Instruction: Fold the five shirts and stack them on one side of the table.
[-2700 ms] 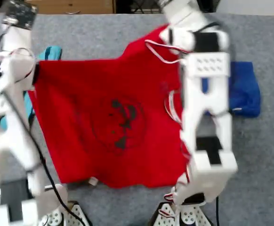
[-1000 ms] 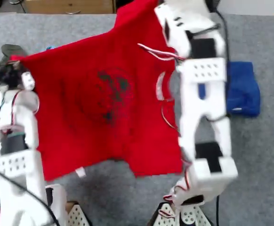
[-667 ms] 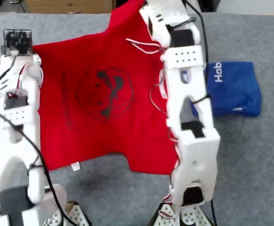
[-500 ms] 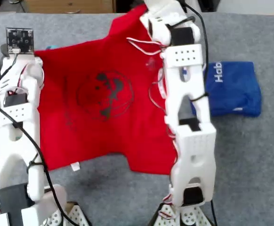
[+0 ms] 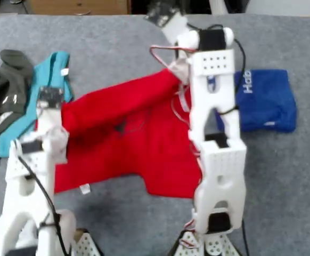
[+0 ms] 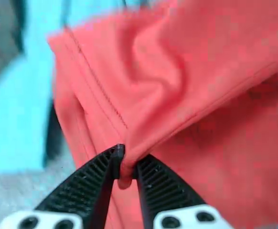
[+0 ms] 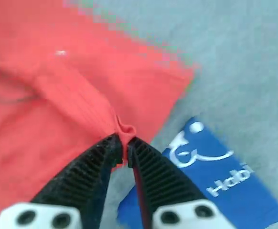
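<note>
Left gripper [image 6: 127,157], right gripper [image 7: 123,141] pinch red shirt [image 5: 144,146].

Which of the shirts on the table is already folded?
The blue shirt: a neat flat block. The red shirt is only half folded; the teal shirt and dark grey shirt lie crumpled.

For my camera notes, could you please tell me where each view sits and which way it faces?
High view: fixed above the table, looking down; shows the left arm, right arm, red shirt, blue shirt, teal shirt.
Left wrist view: on the left arm, looking along its black jaws, shut on the red shirt; teal shirt nearby.
Right wrist view: on the right arm, looking along its black jaws, shut on the red shirt; blue shirt nearby.
Shared: all three show the red shirt.
</note>
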